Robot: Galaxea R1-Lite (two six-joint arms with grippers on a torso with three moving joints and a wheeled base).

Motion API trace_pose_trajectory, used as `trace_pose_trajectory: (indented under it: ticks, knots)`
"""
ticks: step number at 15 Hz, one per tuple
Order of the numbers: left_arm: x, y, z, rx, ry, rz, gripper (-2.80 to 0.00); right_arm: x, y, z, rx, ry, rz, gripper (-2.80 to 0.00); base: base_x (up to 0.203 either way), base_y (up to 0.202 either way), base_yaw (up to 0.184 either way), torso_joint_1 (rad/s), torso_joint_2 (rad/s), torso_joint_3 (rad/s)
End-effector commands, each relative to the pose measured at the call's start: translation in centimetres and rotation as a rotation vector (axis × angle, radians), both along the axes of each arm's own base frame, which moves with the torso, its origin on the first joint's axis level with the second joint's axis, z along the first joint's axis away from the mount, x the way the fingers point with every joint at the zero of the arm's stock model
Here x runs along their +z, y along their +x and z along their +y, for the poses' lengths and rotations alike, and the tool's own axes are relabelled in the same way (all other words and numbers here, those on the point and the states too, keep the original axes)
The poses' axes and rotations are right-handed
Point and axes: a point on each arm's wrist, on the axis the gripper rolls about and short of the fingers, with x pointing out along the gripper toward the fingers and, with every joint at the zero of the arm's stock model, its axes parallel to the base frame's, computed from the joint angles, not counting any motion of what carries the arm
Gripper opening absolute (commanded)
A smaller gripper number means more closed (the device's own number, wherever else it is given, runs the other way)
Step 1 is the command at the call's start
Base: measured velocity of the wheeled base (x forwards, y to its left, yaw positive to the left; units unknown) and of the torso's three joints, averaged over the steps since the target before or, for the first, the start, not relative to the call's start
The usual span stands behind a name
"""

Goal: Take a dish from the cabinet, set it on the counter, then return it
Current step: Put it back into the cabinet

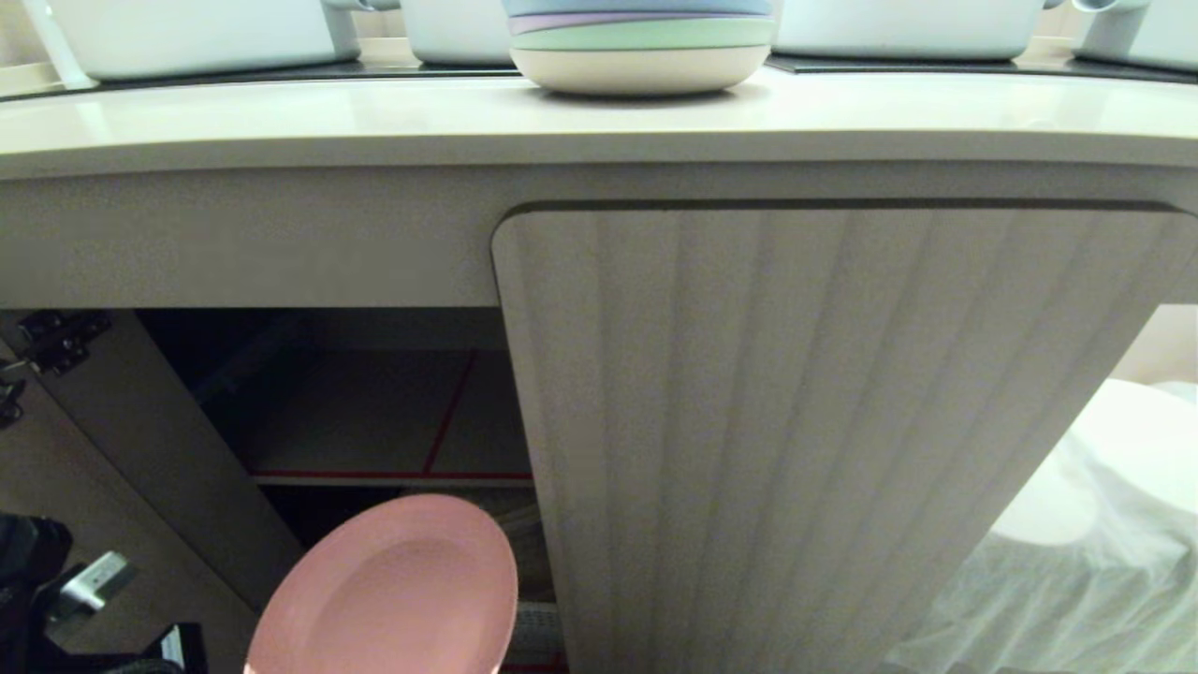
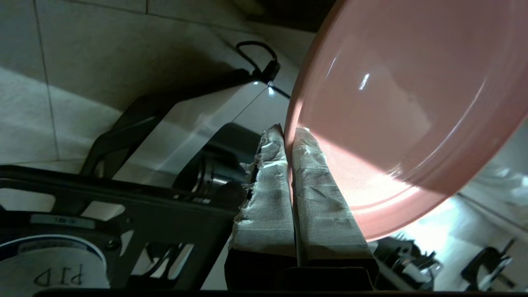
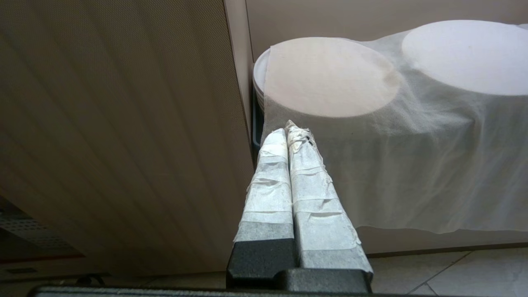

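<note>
Fingers of the left gripper (image 2: 290, 136) clamp the pink dish (image 1: 393, 594) at its rim, in front of the open cabinet (image 1: 374, 412); tabletop (image 1: 374, 117) placement and return remain. Right gripper (image 3: 292, 131) fingers rest together, parked.

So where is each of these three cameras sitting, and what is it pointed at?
Head view: on the robot's head, facing the counter and the cabinet, one door open; the pink dish shows low down.
Left wrist view: behind the left gripper, whose taped fingers pinch the dish's rim; floor tiles lie beyond.
Right wrist view: behind the right gripper, shut on nothing, facing the fluted door and a white cloth.
Shared: head and left wrist views both show the dish; head and right wrist views both show the closed door and the cloth.
</note>
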Motion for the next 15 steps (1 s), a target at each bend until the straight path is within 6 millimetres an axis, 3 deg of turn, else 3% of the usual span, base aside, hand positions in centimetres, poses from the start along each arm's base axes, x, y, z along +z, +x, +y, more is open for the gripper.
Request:
trace_pose_trajectory:
  ticks: [1,8,15]
  knots:
    - [-0.2,0.5,0.0,0.016,0.0,0.021,-2.8,0.0,0.0,0.0,0.0,0.0,0.0,-2.8,0.0,0.0,0.0,0.0,0.0,0.0]
    - [-0.1,2.2,0.2,0.112,-0.016,0.076,-2.8,0.0,0.0,0.0,0.0,0.0,0.0,-2.8,0.0,0.0,0.0,0.0,0.0,0.0]
    - [0.0,4.1,0.3,0.163,-0.027,0.015,-2.8,0.0,0.0,0.0,0.0,0.0,0.0,-2.8,0.0,0.0,0.0,0.0,0.0,0.0]
